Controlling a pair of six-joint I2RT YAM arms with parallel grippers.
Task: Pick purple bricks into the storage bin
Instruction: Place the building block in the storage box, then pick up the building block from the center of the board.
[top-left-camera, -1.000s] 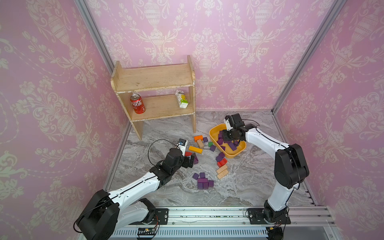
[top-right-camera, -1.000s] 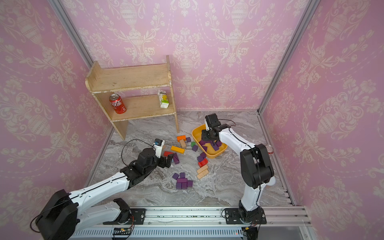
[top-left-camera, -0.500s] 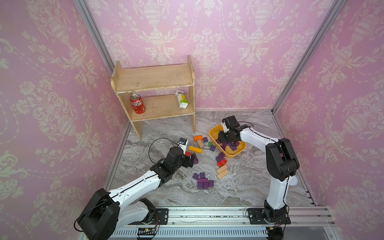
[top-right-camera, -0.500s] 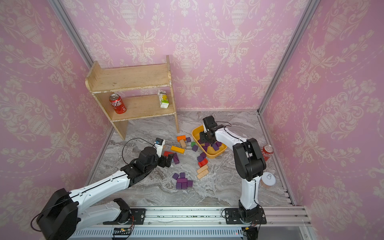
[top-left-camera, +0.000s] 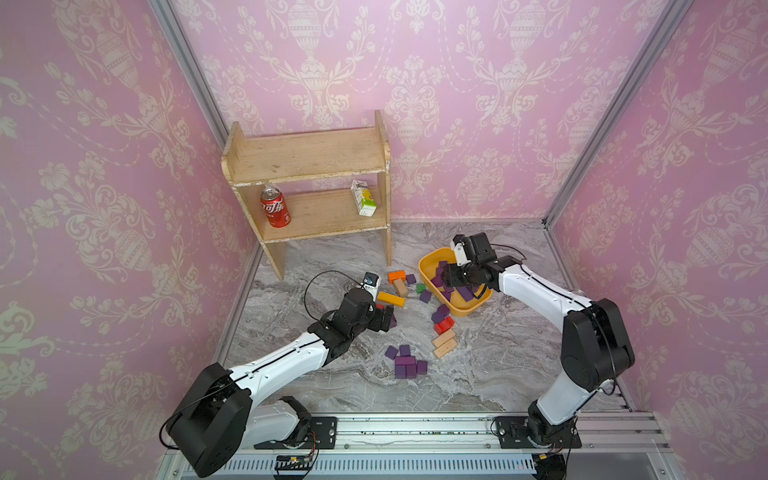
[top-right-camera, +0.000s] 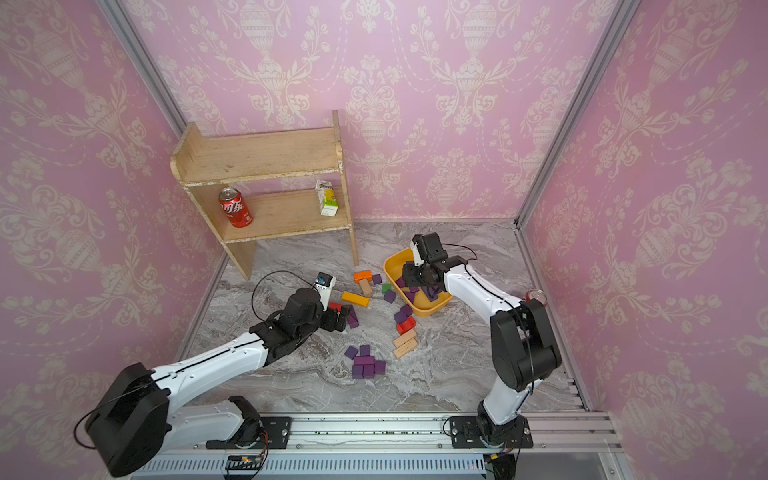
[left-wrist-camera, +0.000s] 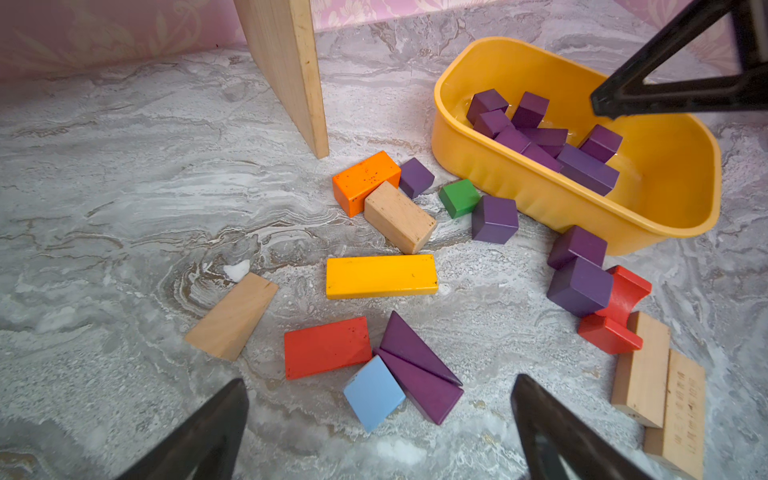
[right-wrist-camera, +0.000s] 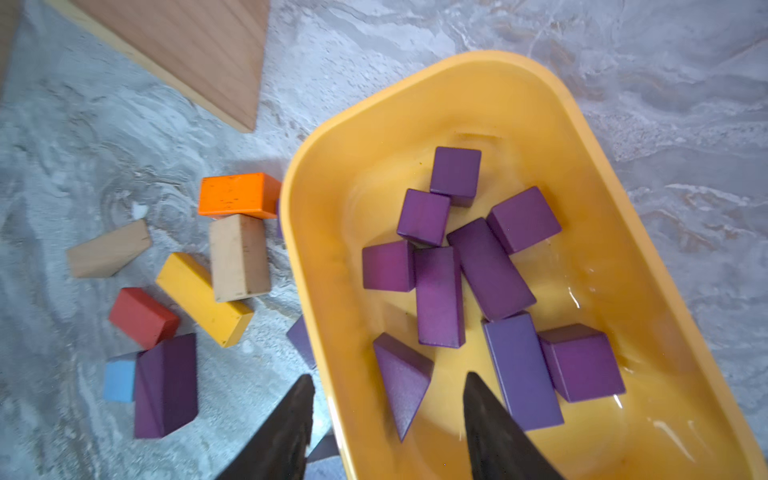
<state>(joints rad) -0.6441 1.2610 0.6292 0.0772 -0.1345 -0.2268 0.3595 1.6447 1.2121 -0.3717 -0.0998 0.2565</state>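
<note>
Resting in the storage bin (right-wrist-camera: 324, 257) are nine purple bricks (right-wrist-camera: 440, 295).

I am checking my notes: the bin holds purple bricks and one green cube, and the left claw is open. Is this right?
Not quite. The green cube lies on the table outside the bin, near its wall, as the left wrist view shows. The bin holds only purple bricks, and the left claw is open.
</note>
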